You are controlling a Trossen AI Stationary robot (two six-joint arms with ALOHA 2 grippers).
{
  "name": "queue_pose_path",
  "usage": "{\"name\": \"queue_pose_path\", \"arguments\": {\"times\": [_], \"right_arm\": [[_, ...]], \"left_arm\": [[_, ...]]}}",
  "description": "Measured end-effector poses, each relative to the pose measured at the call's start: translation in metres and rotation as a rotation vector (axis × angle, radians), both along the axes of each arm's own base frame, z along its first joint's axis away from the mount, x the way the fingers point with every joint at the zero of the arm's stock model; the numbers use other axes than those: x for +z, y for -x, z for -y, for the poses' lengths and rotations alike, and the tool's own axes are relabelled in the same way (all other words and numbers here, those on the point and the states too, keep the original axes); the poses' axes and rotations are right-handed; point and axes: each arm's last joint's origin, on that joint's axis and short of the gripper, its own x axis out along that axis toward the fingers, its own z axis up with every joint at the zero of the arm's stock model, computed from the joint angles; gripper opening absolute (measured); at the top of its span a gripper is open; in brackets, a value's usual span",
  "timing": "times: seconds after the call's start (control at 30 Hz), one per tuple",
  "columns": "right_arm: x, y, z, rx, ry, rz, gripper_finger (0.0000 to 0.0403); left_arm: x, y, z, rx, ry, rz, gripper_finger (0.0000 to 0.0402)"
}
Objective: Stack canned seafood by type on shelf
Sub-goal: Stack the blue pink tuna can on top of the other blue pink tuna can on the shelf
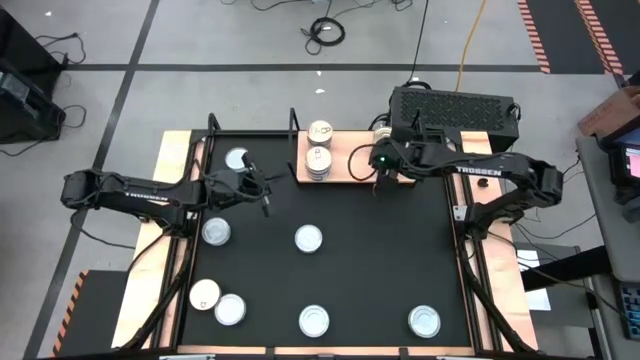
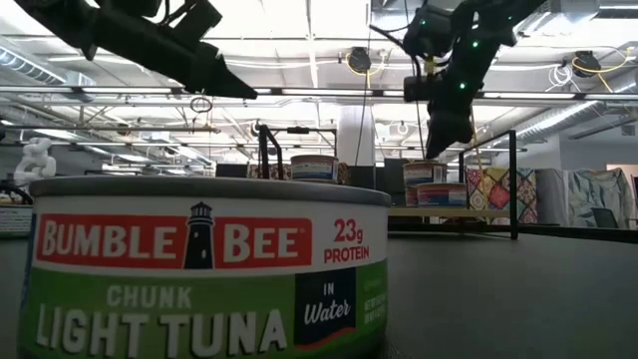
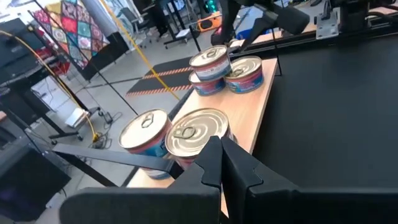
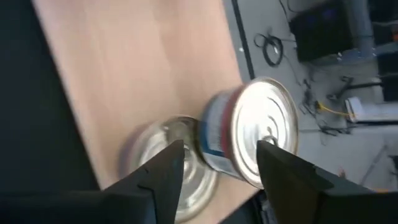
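Over the shelf, at twelve o'clock on the worktop, the right hand stands open just beside the stacked tins; a placing step seems just finished. Next it likely must lift clear and fetch a loose tin; the left hand waits closed at nine o'clock. Cables cross the grey floor.

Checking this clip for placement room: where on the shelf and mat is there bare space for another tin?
The shelf is bare between the tin stacks and the open right gripper. The mat is bare right of the middle tin, up to the lower-right tin. It is crowded along the mat's left side, around the shut left gripper.
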Motion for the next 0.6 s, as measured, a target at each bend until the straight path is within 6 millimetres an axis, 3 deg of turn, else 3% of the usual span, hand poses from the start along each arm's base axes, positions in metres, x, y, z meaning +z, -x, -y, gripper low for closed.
{"name": "queue_pose_path", "arguments": {"times": [0.27, 0.6], "right_arm": [[-0.008, 0.001, 0.015, -0.032, 0.002, -0.039, 0.0198], [-0.012, 0.006, 0.028, -0.033, -0.055, -0.034, 0.0151]], "left_arm": [[0.0, 0.0, 0.0, -0.006, 0.002, 0.003, 0.0], [0.002, 0.001, -0.005, 0.049, 0.004, 0.028, 0.0]]}}
